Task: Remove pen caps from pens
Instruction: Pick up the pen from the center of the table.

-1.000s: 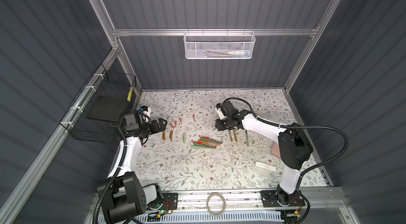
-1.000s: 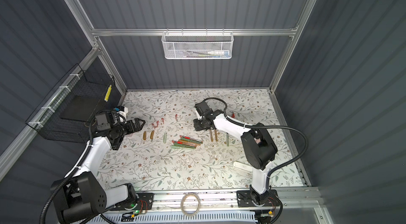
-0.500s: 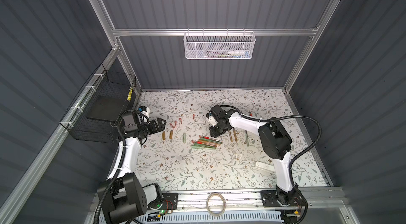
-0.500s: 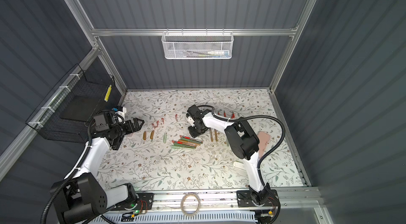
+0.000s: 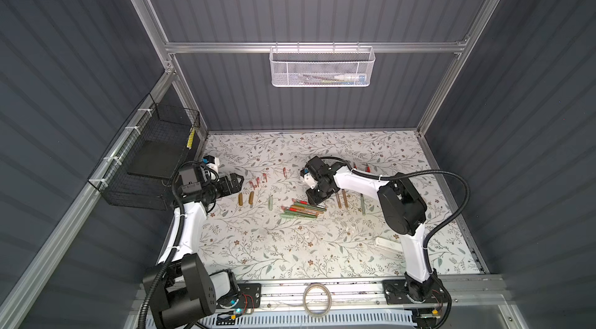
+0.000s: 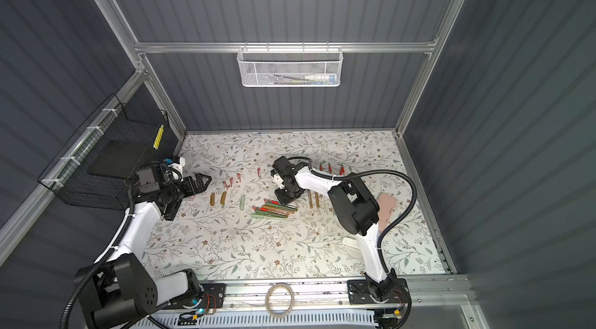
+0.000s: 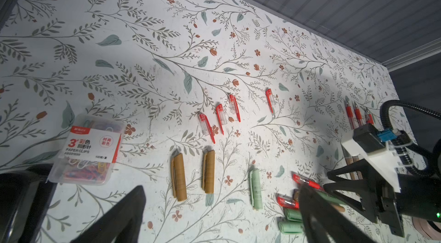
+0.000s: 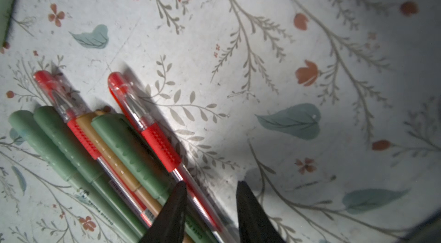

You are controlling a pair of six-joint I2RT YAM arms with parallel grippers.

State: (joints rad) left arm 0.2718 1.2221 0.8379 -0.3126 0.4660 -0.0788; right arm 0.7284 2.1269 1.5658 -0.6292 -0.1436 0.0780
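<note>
A pile of capped pens (image 5: 301, 209) (image 6: 274, 209) lies mid-table: clear ones with red grips and thicker green and mustard ones. My right gripper (image 5: 317, 200) (image 6: 287, 198) (image 8: 211, 183) hovers low over the pile's right end, open. Its jaws straddle the barrel of a clear red pen (image 8: 157, 139), with a gap on one side. My left gripper (image 5: 237, 179) (image 6: 204, 180) (image 7: 222, 191) stands wide open and empty, left of the loose caps. Those are red-clipped clear caps (image 7: 206, 126), two brown caps (image 7: 180, 177) and a pale-green cap (image 7: 255, 188).
Uncapped brown and green pens (image 5: 342, 199) lie right of the pile, and red ones (image 5: 361, 167) behind the right arm. A paper-clip box (image 7: 89, 151) sits beside my left gripper. A white case (image 5: 387, 243) and pink case (image 6: 385, 211) lie right. A black wire basket (image 5: 151, 162) hangs on the left wall.
My right arm folded in and its gripper moved left, then forward and down onto the right end of the pen pile. The left gripper has stayed where it was, open.
</note>
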